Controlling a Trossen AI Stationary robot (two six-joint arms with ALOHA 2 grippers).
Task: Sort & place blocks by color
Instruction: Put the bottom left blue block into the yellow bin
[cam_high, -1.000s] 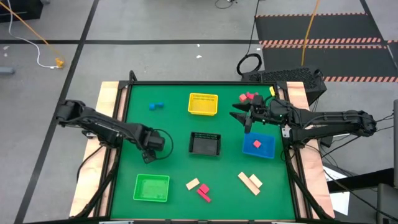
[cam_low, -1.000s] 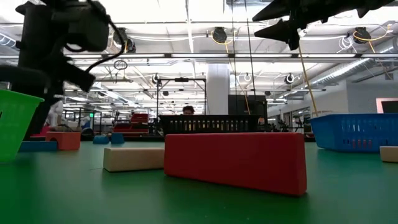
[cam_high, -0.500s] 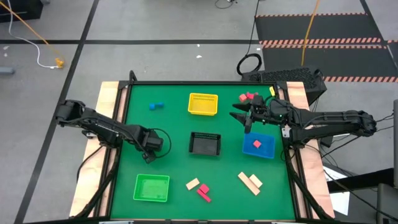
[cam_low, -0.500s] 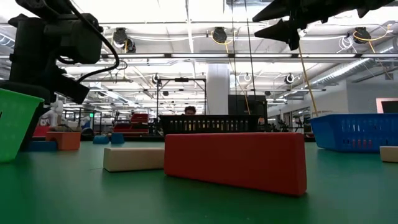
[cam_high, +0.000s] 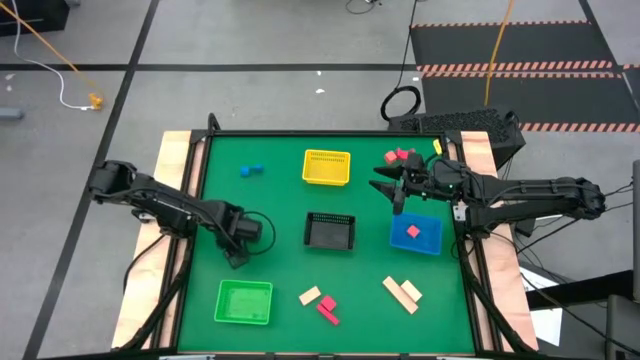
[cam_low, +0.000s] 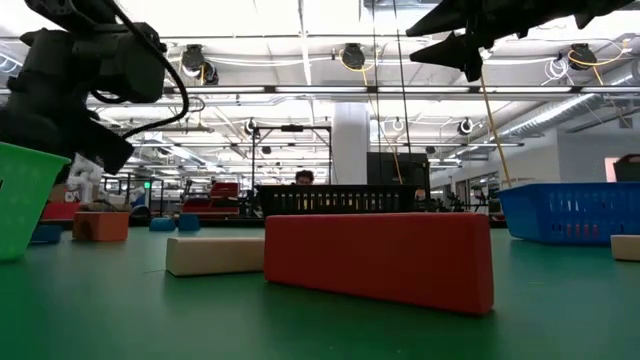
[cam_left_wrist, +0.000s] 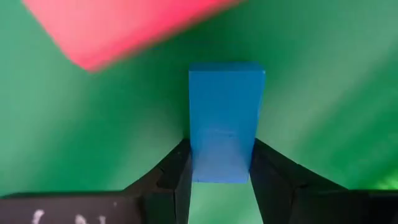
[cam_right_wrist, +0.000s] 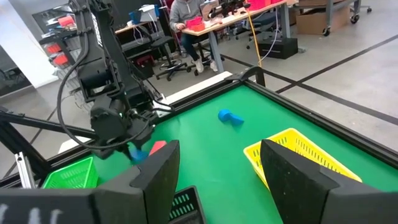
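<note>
My left gripper (cam_high: 237, 258) is at the table's left, just beyond the green basket (cam_high: 245, 302), shut on a blue block (cam_left_wrist: 225, 118). A red block (cam_left_wrist: 124, 25) lies close beside it. In the low view the blue block (cam_low: 45, 233) and the red block (cam_low: 100, 225) both show low on the green table. My right gripper (cam_high: 398, 195) hangs open and bare in the air at the far right, between loose red blocks (cam_high: 400, 156) and the blue basket (cam_high: 416, 235). My left gripper pinches the blue block's two long sides (cam_left_wrist: 198, 163) between its two fingers (cam_left_wrist: 177, 171), at the end nearest the wrist. The fingers lie along the block and slant down from above. Whether the block is clear of the table I cannot tell.
A yellow basket (cam_high: 327, 167) stands at the far middle and a black basket (cam_high: 330, 231) in the centre. The blue basket holds a red block (cam_high: 413, 232). Two blue blocks (cam_high: 250, 170) lie far left. Tan and red blocks (cam_high: 320, 302) and tan bars (cam_high: 403, 293) lie near the front edge.
My left gripper has tipped from upright to slanting and has shifted a little toward the table's near edge.
</note>
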